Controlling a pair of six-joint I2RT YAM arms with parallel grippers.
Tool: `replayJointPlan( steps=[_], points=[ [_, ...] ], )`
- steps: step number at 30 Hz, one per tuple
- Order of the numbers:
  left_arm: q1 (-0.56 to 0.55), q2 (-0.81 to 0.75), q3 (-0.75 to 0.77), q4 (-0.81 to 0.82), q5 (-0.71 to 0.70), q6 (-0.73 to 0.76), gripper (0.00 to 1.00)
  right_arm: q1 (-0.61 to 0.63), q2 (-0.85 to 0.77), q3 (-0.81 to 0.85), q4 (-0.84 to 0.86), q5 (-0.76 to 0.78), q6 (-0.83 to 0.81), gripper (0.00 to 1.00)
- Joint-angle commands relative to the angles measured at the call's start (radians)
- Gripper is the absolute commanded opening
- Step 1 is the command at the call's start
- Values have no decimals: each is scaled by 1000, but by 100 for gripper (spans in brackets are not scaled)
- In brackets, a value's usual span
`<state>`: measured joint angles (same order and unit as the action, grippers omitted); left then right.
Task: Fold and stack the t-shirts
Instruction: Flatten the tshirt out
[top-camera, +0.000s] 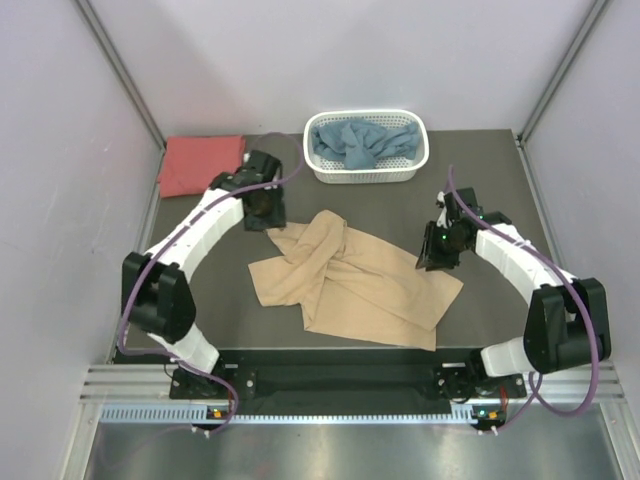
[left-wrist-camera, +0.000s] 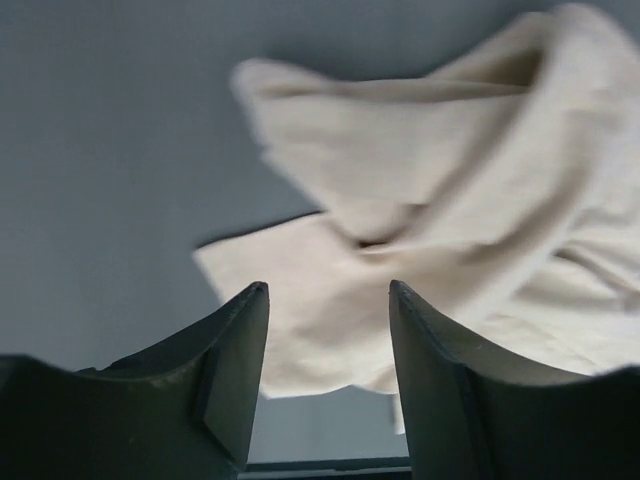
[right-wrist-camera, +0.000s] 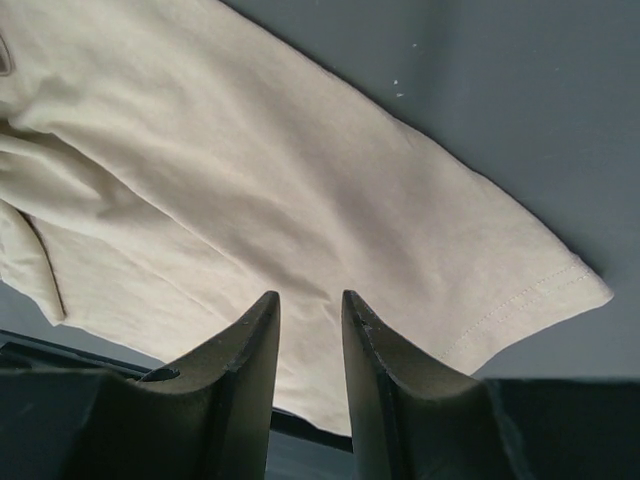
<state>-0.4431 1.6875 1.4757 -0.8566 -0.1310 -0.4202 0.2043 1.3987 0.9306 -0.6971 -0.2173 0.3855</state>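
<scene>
A tan t-shirt (top-camera: 350, 280) lies crumpled and twisted in the middle of the dark table, also seen in the wrist views (left-wrist-camera: 420, 200) (right-wrist-camera: 250, 180). At the back left corner a coral-red t-shirt (top-camera: 200, 163) rests folded flat. A dusty blue t-shirt (top-camera: 360, 143) is bunched inside the white basket (top-camera: 415, 165). My left gripper (top-camera: 268, 215) (left-wrist-camera: 328, 287) hovers open over the tan shirt's upper left corner, with nothing between its fingers. My right gripper (top-camera: 437, 258) (right-wrist-camera: 310, 295) stands just above the shirt's right side near a hemmed sleeve, its jaws a narrow gap apart with no cloth between them.
The white lattice basket stands at the back centre of the table. Pale walls with metal posts (top-camera: 120, 70) close in left and right. A black rail (top-camera: 340, 375) runs along the near table edge between the arm bases.
</scene>
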Motion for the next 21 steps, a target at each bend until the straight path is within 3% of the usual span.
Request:
replayJointPlan(
  steps=[1, 8, 12, 21],
  points=[
    [98, -75, -110, 24, 45, 15, 56, 41, -17, 48, -7, -13, 9, 32],
    [222, 29, -183, 62, 126, 32, 58, 110, -105, -18, -59, -48, 9, 34],
    [225, 77, -195, 90, 162, 47, 57, 144, -184, -88, -70, -59, 22, 35],
    [224, 135, -221, 116, 85, 101, 56, 145, -305, -202, -68, -70, 41, 36]
  ],
)
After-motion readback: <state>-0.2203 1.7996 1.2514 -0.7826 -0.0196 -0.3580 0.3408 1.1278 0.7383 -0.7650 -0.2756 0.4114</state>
